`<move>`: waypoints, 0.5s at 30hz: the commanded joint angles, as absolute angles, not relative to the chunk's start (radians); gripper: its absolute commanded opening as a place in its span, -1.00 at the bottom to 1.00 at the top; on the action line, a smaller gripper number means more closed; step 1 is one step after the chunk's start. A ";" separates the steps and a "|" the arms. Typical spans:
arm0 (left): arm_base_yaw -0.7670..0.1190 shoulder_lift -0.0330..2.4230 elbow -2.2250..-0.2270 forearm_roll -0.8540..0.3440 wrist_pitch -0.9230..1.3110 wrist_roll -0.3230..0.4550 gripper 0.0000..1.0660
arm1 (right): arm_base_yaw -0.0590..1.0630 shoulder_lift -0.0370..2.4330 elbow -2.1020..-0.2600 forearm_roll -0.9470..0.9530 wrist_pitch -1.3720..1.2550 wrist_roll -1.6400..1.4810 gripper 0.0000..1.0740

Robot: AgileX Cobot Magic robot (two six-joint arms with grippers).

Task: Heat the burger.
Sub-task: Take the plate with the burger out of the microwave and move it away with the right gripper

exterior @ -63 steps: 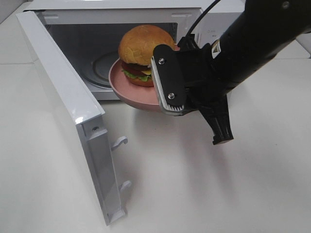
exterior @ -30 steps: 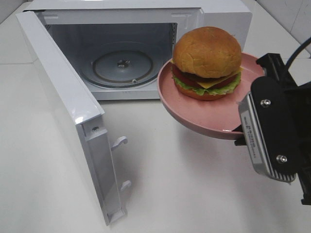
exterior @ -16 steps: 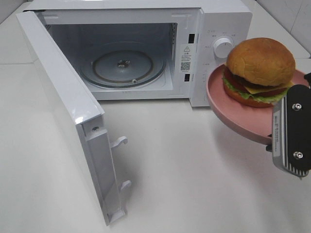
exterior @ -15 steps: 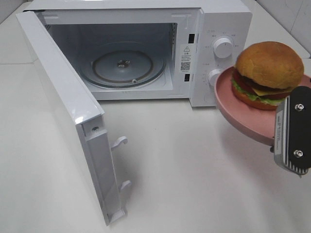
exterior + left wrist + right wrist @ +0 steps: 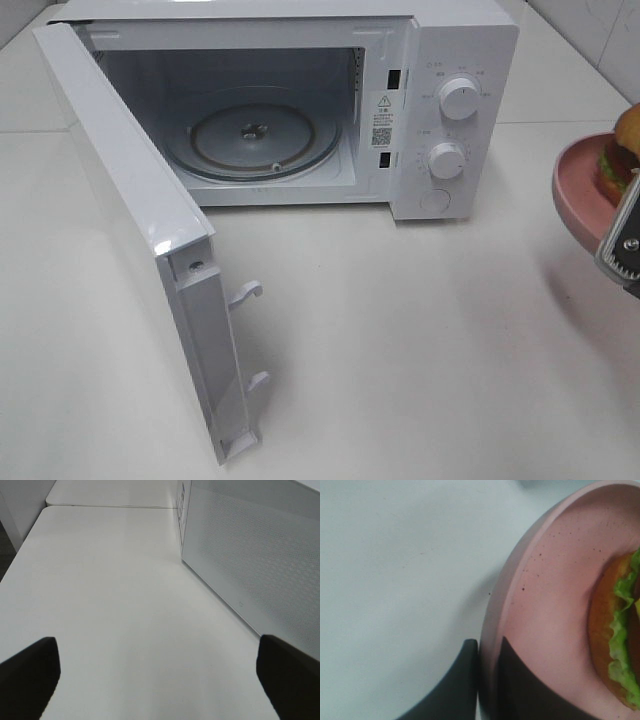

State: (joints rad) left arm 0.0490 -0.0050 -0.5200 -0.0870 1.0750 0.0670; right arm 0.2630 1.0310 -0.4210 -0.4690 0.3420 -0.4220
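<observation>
The burger (image 5: 622, 152), with a golden bun and green lettuce, rides on a pink plate (image 5: 574, 188) at the far right edge of the high view, cut off by the frame. My right gripper (image 5: 624, 243) is shut on the plate's rim, below the burger. In the right wrist view its dark fingers (image 5: 520, 690) pinch the rim of the plate (image 5: 547, 600) from both sides, and the burger (image 5: 612, 645) lies further in on the plate. My left gripper (image 5: 160, 680) stands open over bare table beside the microwave door (image 5: 250, 555), holding nothing.
A white microwave (image 5: 455, 40) stands at the back with its door (image 5: 130, 210) swung wide open to the left. Its glass turntable (image 5: 250, 135) carries nothing. Two knobs (image 5: 458, 98) are on its right panel. White table (image 5: 400, 340) spreads in front.
My right gripper has carried the plate with the burger away from the microwave's opening to the right, until it is nearly out of the high view. The microwave and door have not moved.
</observation>
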 commanded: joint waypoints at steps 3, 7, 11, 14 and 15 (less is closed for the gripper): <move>0.053 -0.009 -0.519 -0.092 1.073 0.062 0.89 | 0.224 1.088 -0.435 -0.713 0.332 -0.134 -1.00; 0.053 -0.009 -0.519 -0.092 1.073 0.062 0.89 | 0.202 1.139 -0.446 -0.838 0.379 0.050 -1.00; 0.053 -0.009 -0.519 -0.092 1.073 0.062 0.89 | 0.202 1.179 -0.457 -0.913 0.443 0.194 -0.99; 0.053 -0.009 -0.519 -0.092 1.073 0.062 0.89 | 0.201 1.247 -0.461 -0.972 0.485 0.338 -0.99; 0.053 -0.009 -0.519 -0.092 1.073 0.062 0.89 | 0.196 1.265 -0.461 -0.984 0.487 0.356 -0.99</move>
State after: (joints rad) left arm 0.0490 -0.0050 -0.5200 -0.0870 1.0750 0.0670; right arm 0.2040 1.2300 -0.4450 -0.8950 0.4730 0.2760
